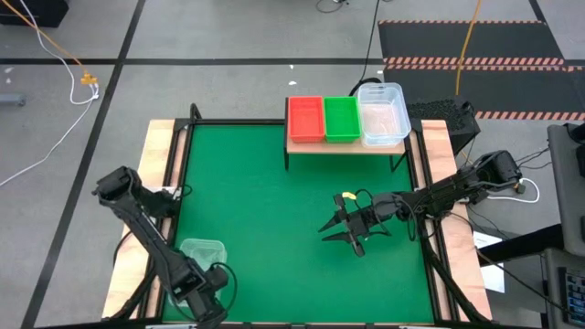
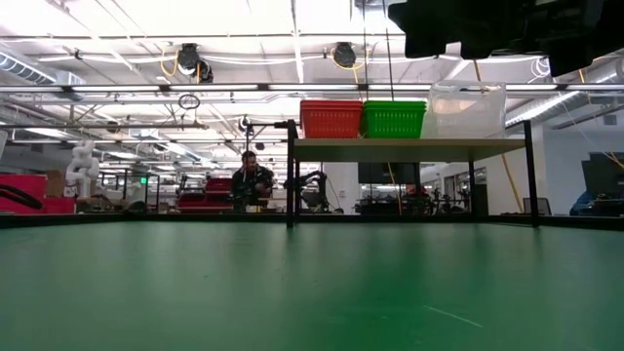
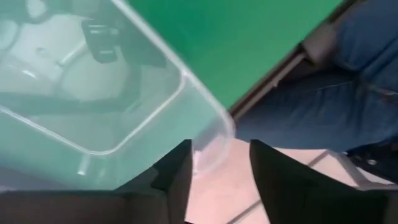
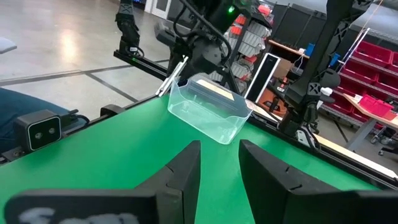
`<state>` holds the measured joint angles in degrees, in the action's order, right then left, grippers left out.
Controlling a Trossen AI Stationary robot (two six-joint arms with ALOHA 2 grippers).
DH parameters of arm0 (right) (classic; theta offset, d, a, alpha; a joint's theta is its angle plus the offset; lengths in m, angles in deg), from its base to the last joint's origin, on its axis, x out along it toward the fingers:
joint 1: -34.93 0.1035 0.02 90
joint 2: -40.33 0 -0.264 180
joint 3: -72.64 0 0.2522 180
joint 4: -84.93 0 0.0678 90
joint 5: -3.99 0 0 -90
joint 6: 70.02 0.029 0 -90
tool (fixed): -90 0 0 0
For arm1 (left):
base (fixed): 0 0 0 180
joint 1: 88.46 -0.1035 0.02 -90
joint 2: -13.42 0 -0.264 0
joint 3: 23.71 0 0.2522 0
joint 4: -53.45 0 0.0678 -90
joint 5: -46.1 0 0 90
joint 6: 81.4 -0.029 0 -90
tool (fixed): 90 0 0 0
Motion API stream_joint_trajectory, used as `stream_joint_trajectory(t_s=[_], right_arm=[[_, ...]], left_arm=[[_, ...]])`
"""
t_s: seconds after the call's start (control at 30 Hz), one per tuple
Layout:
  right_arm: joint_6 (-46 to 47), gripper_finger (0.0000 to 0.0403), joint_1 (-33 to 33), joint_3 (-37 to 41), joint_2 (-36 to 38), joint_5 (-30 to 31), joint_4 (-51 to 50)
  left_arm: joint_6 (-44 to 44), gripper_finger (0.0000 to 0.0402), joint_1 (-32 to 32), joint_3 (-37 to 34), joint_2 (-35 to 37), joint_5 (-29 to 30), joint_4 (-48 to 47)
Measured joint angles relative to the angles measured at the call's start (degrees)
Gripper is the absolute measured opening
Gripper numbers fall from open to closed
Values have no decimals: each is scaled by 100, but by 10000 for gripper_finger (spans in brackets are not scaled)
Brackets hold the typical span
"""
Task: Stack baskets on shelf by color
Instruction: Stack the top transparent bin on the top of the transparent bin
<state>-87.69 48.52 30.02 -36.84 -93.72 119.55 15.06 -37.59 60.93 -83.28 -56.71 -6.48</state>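
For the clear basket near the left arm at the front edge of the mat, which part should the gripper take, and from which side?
Take the thin rim wall of the clear basket at its short end nearest the left gripper, one finger inside and one outside. The basket appears to sit upright with its mouth open upward, so coming from above seems best. Its smooth, wide body looks too broad to span, while the wall fits between the fingers.

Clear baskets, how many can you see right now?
2 places hold clear baskets: one on the shelf at its right end, beside the green basket, and one at the table's near-left corner, at the left gripper. Nested ones may be hidden.
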Motion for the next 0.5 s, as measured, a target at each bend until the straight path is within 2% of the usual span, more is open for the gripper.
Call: stream_joint_trajectory(t_s=[0.13,0.23,0.37,0.5], right_arm=[[0,105,0,0,0,-1,0],[0,105,0,0,0,-1,0],[0,105,0,0,0,-1,10],[0,105,0,0,0,-1,66]], left_arm=[[39,190,75,-195,0,-19,7],[450,185,35,-353,0,-27,24],[1052,136,-264,-488,0,-35,175],[617,53,-837,-499,0,402,778]])
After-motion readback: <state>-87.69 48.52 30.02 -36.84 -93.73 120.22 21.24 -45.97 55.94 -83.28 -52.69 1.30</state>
